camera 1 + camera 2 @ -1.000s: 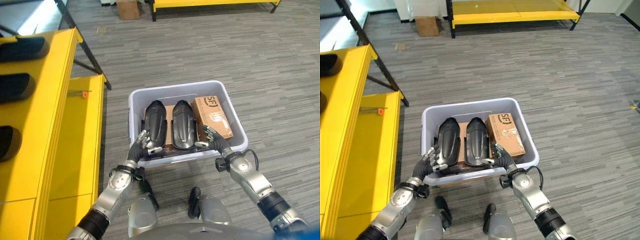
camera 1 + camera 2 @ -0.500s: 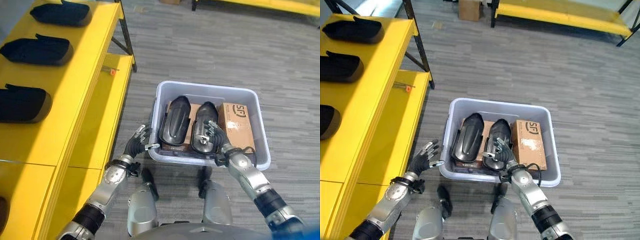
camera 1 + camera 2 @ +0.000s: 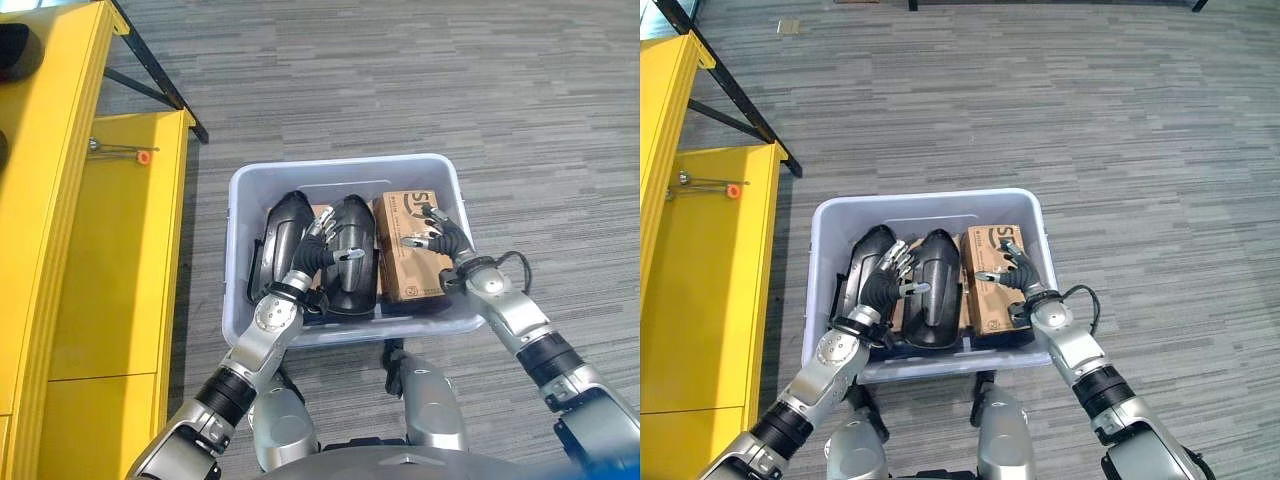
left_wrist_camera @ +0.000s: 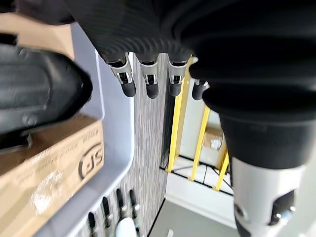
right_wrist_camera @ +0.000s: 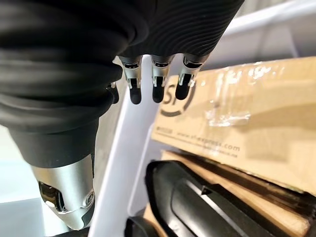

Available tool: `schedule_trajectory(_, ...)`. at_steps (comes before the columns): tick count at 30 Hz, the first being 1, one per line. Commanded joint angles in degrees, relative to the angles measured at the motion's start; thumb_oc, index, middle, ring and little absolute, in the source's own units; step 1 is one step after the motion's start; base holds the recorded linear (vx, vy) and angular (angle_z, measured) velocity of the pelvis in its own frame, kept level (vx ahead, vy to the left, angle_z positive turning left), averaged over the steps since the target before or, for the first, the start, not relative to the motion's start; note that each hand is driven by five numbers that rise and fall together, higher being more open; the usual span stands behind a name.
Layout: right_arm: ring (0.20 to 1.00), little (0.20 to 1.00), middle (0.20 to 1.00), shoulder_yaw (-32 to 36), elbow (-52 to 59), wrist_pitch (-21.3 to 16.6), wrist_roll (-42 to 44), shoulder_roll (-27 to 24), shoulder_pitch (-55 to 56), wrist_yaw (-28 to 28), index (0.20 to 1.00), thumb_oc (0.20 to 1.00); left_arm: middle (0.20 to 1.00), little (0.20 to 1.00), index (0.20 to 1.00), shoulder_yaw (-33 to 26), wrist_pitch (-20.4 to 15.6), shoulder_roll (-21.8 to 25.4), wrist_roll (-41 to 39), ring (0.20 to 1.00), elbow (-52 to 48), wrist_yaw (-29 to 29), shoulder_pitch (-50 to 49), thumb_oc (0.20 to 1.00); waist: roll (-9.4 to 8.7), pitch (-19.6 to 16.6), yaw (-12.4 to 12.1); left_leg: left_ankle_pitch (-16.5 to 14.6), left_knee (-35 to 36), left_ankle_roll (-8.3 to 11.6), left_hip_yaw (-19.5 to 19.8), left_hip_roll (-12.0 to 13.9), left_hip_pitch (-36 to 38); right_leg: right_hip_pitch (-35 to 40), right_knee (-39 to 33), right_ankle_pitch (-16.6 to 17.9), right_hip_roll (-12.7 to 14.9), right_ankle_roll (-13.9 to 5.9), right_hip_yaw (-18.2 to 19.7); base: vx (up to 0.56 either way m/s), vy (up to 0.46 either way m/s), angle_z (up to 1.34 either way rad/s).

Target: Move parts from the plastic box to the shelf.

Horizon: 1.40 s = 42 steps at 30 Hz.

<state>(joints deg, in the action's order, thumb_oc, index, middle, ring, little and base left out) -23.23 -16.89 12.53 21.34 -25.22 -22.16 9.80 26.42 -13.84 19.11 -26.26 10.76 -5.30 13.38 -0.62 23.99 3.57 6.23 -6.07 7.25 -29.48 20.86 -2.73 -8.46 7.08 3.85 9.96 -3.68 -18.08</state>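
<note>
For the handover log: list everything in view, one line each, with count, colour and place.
plastic box: one, pale grey, on the floor before the robot.
black parts: two, side by side in the plastic box.
cardboard box: one, brown, in the plastic box, on the robot's right of the black parts.
shelf: one, yellow, on the robot's left.
floor: grey.
left hand: open, over the black parts.
right hand: open, over the cardboard box.
</note>
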Motion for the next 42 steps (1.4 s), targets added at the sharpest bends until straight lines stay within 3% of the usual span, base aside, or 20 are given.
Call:
schedule_trajectory(1, 1.000, 1.000, 1.000, 0.26, 4.26, -1.89, 0.56, 3.53, 0.23, 2.07, 1.000, 1.000, 1.000, 1.000, 1.000, 1.22, -1.75, 2.98, 1.96, 1.000, -5.79, -0.75, -1.41, 1.000, -2.33, -1.74, -0.89, -9.47, -9.24, 0.47, -1.43, 1.12, 0.00, 1.09, 1.97, -4.48, 5.93, -5.60, -0.03, 0.04, -0.019, 0.03)
schedule_trajectory(5, 1.000, 1.000, 1.000, 0.77, 6.55, -2.69, -1.27, 3.72, 2.30, 3.98, 1.000, 1.000, 1.000, 1.000, 1.000, 1.84, -1.21, 2.92, 2.73, 1.000, -6.52, -2.49, -0.26, 1.000, -2.24, -1.58, 0.56, -10.42, -10.52, -0.01, -2.10, 0.93, -0.16, 0.10, 3.01, -4.64, 5.91, -5.79, 1.40, 0.04, -0.017, -0.06)
schedule_trajectory(7, 1.000, 1.000, 1.000, 1.01, 7.49, -1.36, -0.46, 3.66, 3.16, 3.72, 1.000, 1.000, 1.000, 1.000, 1.000, 1.78, -0.45, 2.22, 3.17, 1.000, -6.59, -5.51, 1.23, 1.000, -1.90, -0.94, 1.69, -10.97, -11.48, -0.17, -2.05, 0.78, -1.03, -1.35, 3.78, -4.67, 5.87, -5.97, 3.07, 0.02, 0.003, -0.12)
schedule_trajectory(14, 1.000, 1.000, 1.000, 2.26, 8.40, -4.57, 2.04, 4.58, 3.08, 5.52, 1.000, 1.000, 1.000, 1.000, 1.000, -1.23, -1.94, 2.64, 2.53, 1.000, -7.62, -11.59, 3.18, 1.000, -0.66, 2.09, 2.62, -12.02, -13.31, -0.31, -1.83, 0.04, -4.47, -5.71, 5.01, -4.26, 6.84, -6.58, 4.76, -0.06, 0.014, -0.13)
schedule_trajectory(18, 1.000, 1.000, 1.000, 3.53, 10.22, -4.72, 6.39, 5.29, 2.94, 6.93, 1.000, 1.000, 1.000, 1.000, 1.000, -3.03, 0.96, 3.25, 0.33, 1.000, -8.09, -12.06, 3.12, 1.000, -0.09, 4.49, 2.47, -12.83, -15.20, -0.27, -1.18, -0.43, -8.13, -9.66, 6.83, -4.50, 7.69, -6.79, 5.17, -0.12, 0.000, 0.06)
schedule_trajectory(20, 1.000, 1.000, 1.000, 3.74, 10.80, -7.56, 9.56, 5.81, 2.72, 4.65, 1.000, 1.000, 1.000, 1.000, 1.000, -2.95, 1.74, 2.47, -3.95, 1.000, -7.08, -13.02, 2.94, 1.000, 0.41, 5.79, 2.44, -12.91, -16.12, -0.04, -0.62, -0.62, -11.15, -12.50, 7.84, -4.65, 7.83, -6.60, 5.24, -0.12, 0.007, 0.06)
schedule_trajectory(27, 1.000, 1.000, 1.000, 2.72, 15.43, -9.66, 8.18, 5.88, 3.11, 1.50, 1.000, 1.000, 1.000, 1.000, 1.000, -4.48, 2.28, -0.16, -8.56, 1.000, -4.01, -19.15, 1.03, 1.000, 1.26, 5.80, 2.01, -13.00, -16.98, -0.05, 0.19, -1.61, -17.29, -19.07, 10.33, -5.15, 8.04, -6.42, 4.83, -0.05, -0.003, 0.04)
schedule_trajectory(33, 1.000, 1.000, 1.000, 1.75, 18.95, -9.41, 6.29, 5.03, 4.13, 2.71, 1.000, 1.000, 1.000, 1.000, 1.000, -5.60, 3.09, 0.72, -5.31, 1.000, -3.03, -16.81, -1.05, 1.000, 1.72, 5.80, 1.50, -13.39, -17.42, -0.25, 0.30, -2.31, -19.63, -21.42, 11.03, -5.24, 8.24, -6.48, 4.25, -0.01, -0.014, 0.07)
schedule_trajectory(42, 1.000, 1.000, 1.000, 1.25, 15.73, -11.28, 6.31, 4.17, 3.90, 5.61, 1.000, 1.000, 1.000, 1.000, 1.000, -4.63, 1.40, 2.28, -1.31, 1.000, -3.09, -13.49, -0.87, 1.000, 2.14, 5.80, 0.92, -13.35, -17.74, 0.00, 0.23, -2.02, -22.44, -24.33, 12.15, -5.55, 8.46, -6.17, 2.90, 0.00, -0.007, 0.06)
